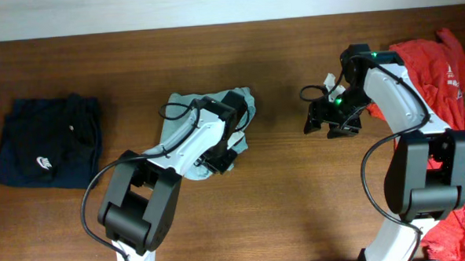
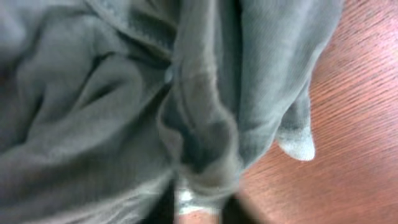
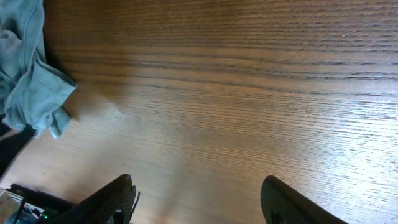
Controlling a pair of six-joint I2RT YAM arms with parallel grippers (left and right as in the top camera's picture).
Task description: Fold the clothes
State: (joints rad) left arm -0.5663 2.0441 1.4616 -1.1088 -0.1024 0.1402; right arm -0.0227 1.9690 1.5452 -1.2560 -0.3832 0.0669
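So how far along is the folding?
Done: the navy garment lies folded at left. In hand: the left jaws look pinched on the grey-green garment. To do: the red garment lies heaped at right; right jaws hang open above the table.

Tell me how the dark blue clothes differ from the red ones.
The dark blue garment is folded into a neat shape; the red garment is rumpled and spread out. The blue one lies at the table's left end, the red one at the right end. Both rest on the wooden table.
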